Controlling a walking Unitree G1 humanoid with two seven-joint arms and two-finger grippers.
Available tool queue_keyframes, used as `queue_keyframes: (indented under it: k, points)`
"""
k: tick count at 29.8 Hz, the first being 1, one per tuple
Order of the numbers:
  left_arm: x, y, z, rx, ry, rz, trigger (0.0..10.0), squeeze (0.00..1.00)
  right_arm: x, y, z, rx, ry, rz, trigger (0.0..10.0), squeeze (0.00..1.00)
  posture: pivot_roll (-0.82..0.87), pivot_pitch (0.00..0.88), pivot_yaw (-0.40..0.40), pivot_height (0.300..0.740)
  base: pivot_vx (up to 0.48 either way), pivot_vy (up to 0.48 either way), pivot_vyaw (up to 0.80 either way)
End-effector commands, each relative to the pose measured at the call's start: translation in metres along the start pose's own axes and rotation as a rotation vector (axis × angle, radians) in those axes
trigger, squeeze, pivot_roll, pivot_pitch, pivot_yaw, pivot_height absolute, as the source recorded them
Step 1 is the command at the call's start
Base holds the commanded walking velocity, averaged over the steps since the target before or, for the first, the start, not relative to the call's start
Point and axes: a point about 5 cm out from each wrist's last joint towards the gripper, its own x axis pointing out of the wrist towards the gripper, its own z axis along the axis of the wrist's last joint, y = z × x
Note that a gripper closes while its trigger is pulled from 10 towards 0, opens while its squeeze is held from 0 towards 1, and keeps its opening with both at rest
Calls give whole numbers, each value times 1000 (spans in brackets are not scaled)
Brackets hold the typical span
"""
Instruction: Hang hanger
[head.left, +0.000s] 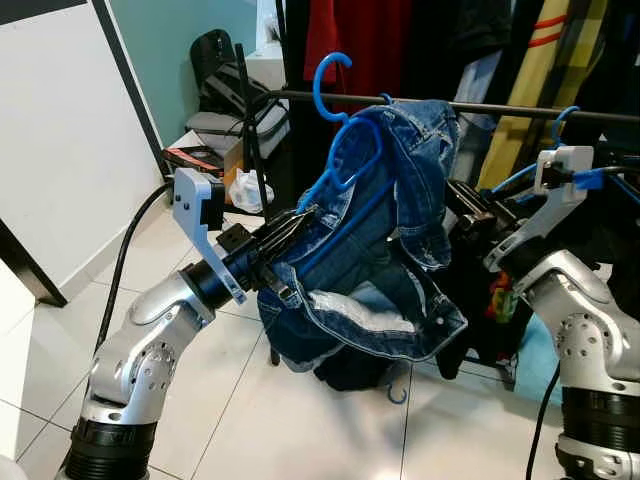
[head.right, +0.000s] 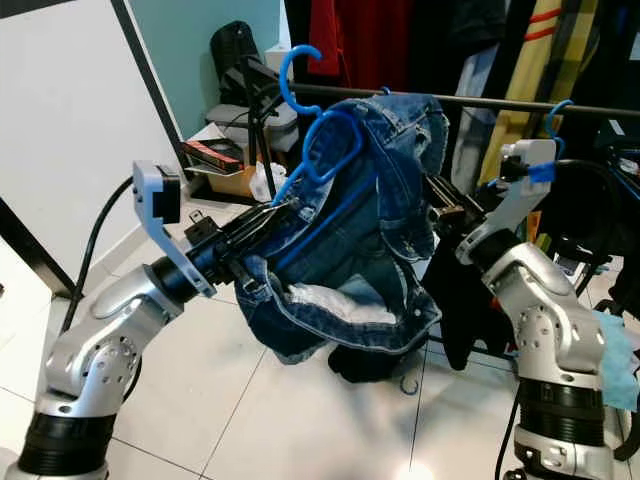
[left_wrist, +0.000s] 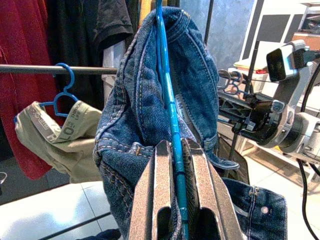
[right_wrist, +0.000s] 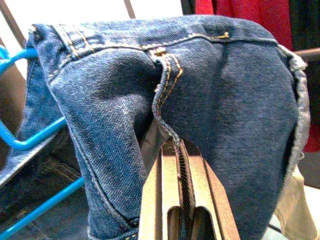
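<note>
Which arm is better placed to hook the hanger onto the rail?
Left. Its end effector grips the blue hanger, hook near the rail; the right end effector pinches only the jeans.

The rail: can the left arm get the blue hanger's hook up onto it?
Probably yes. The left gripper is shut on the hanger, whose hook sits right by the rail, above it. That stretch looks bare. The jeans, pinched by the right gripper, might drag.
</note>
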Motion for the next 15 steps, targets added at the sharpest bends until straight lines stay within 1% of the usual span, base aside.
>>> queue_keyframes:
  k: [1,2,4,5,6,7,8,9,10,11,12,13,14,15]
  points:
    - [-2,1,9,46,-19,-1,10000,0,-2,2,11,2,-46,27,0,1000,-159,0,71,740,0,0,0]
    - [-3,2,9,47,-18,1,10000,0,-4,-2,15,10,-68,13,0,1000,-158,0,71,740,0,0,0]
    - [-3,2,9,47,-18,1,10000,0,-4,-2,15,10,-68,13,0,1000,-158,0,71,740,0,0,0]
    - [-4,3,9,54,-8,0,10000,0,-5,-5,22,23,-100,1,0,1000,-158,0,71,740,0,0,0]
    - [-4,3,9,54,-8,0,10000,0,-5,-5,22,23,-100,1,0,1000,-158,0,71,740,0,0,0]
    - [-7,4,6,71,19,-13,10000,0,-7,-9,31,36,-140,-9,0,996,-160,0,72,740,0,0,0]
    - [-7,4,6,71,19,-13,10000,0,-7,-9,31,36,-140,-9,0,996,-160,0,72,740,0,0,0]
    - [-12,5,3,98,61,-37,10000,0,-8,-13,40,42,-179,-23,0,816,-160,0,71,740,0,0,0]
    - [-12,5,3,98,61,-37,10000,0,-8,-13,40,42,-179,-23,0,816,-160,0,71,740,0,0,0]
    - [-20,6,1,123,106,-71,10000,0,-11,-20,49,41,-209,-53,0,290,-160,0,71,740,0,0,0]
    - [-20,6,1,123,106,-71,10000,0,-11,-20,49,41,-209,-53,0,290,-160,0,71,740,0,0,0]
    - [-26,6,0,142,140,-104,10000,0,-13,-27,55,33,-224,-91,0,0,-159,0,70,740,0,0,0]
    - [-26,6,0,142,140,-104,10000,0,-13,-27,55,33,-224,-91,0,0,-159,0,70,740,0,0,0]
    - [-32,5,0,151,166,-146,10000,0,-15,-34,58,30,-231,-128,0,0,-158,0,69,740,0,0,0]
